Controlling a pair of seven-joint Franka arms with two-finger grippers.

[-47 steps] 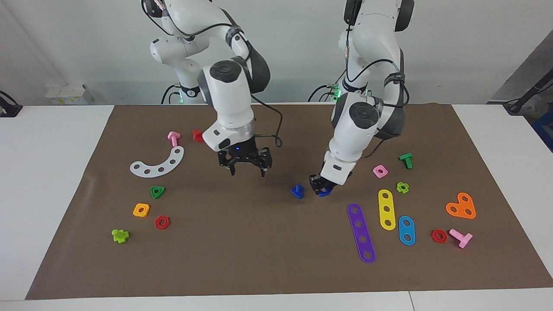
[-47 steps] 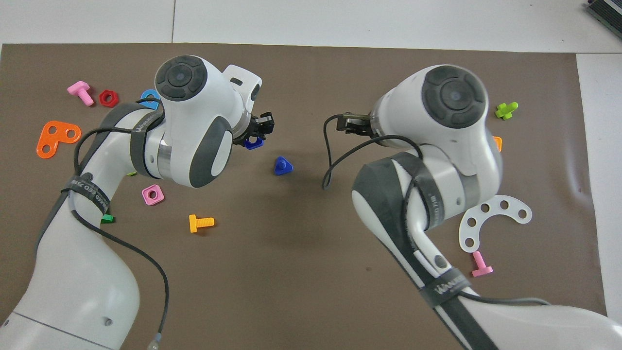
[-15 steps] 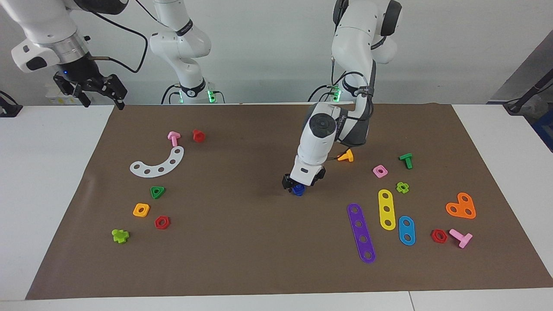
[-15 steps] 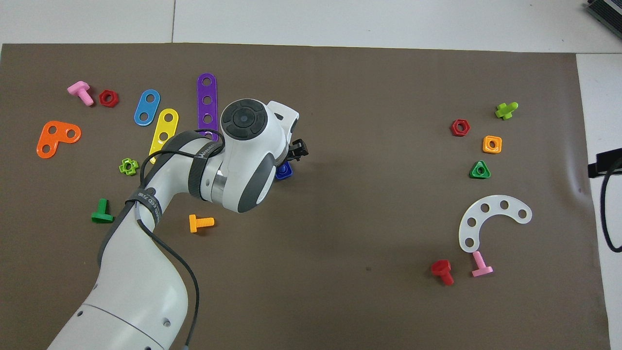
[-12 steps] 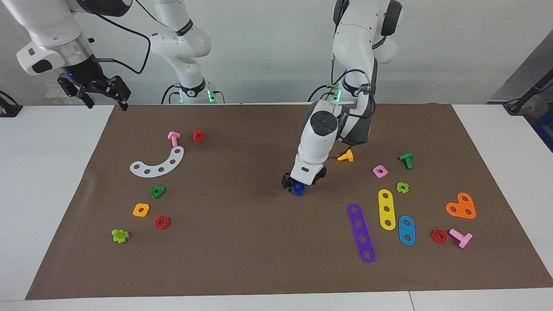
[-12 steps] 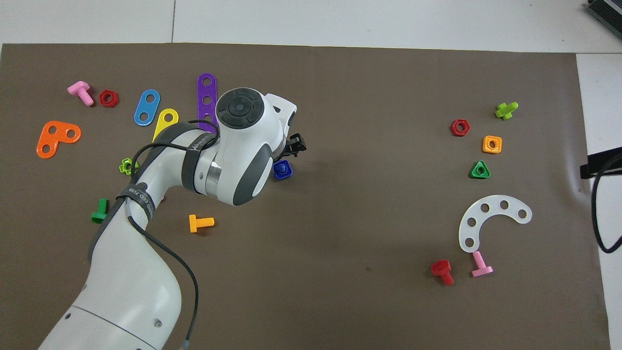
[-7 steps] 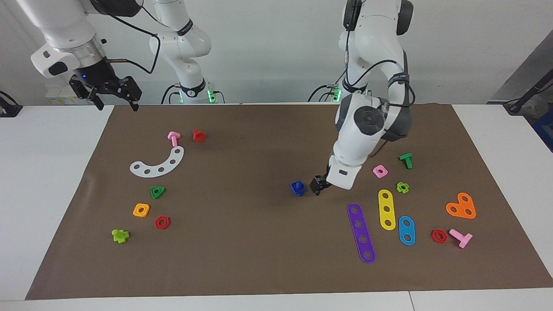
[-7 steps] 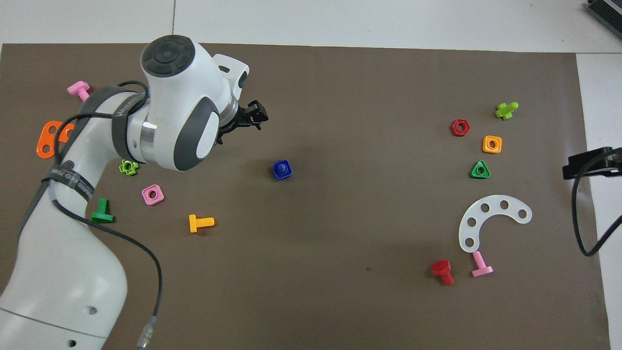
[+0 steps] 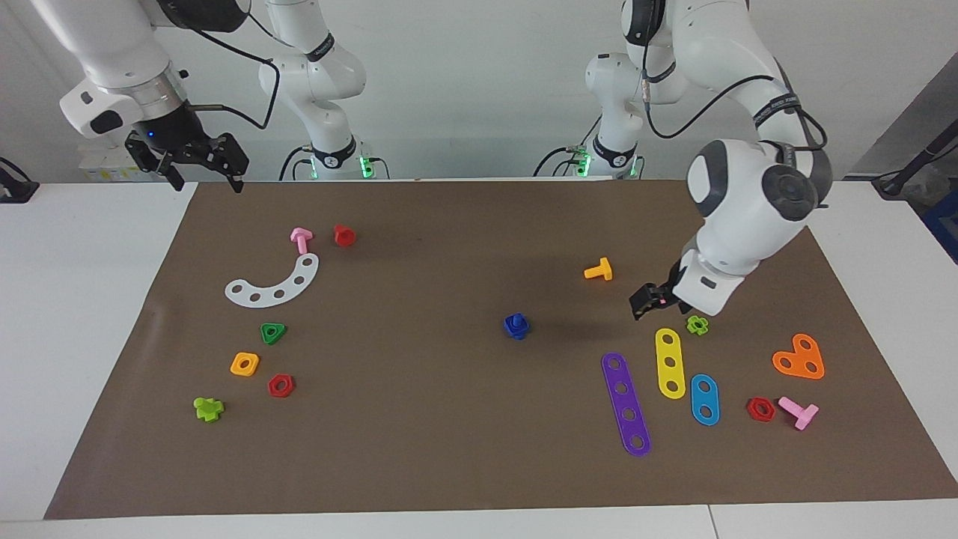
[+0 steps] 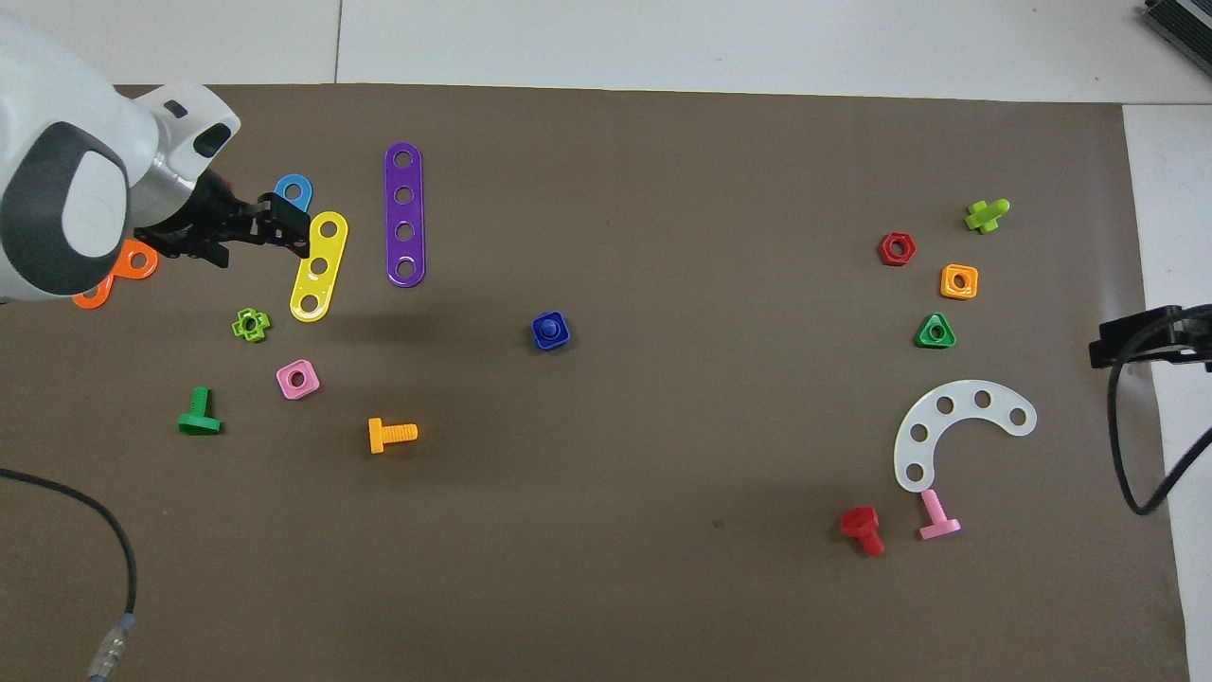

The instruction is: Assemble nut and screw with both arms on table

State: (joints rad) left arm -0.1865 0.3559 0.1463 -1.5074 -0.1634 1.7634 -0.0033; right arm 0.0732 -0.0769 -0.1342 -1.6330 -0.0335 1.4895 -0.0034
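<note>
The dark-blue nut [image 9: 516,330] sits on the dark-blue screw [image 9: 516,320], which stands head down in the middle of the brown mat [image 9: 449,449] on the table; the pair also shows in the overhead view [image 10: 550,331]. No gripper touches them. My left gripper [image 9: 648,300] is open and empty, raised over the coloured plates toward the left arm's end, and it shows in the overhead view [image 10: 256,230] too. My right gripper [image 9: 202,174] is open and empty, held high over the middle of the mat's edge at the right arm's end, where that arm waits.
Near the left gripper lie an orange bolt [image 9: 599,269], a yellow plate [image 9: 670,362], a purple plate [image 9: 626,404], a light-blue plate [image 9: 704,399] and a pink nut [image 10: 297,379]. Toward the right arm's end lie a white curved plate [image 9: 274,283], an orange nut [image 9: 245,364] and other small parts.
The left gripper carried the nut onto the screw, let it go, then rose and drew back toward the left arm's end. The right gripper withdrew earlier and has shifted only slightly.
</note>
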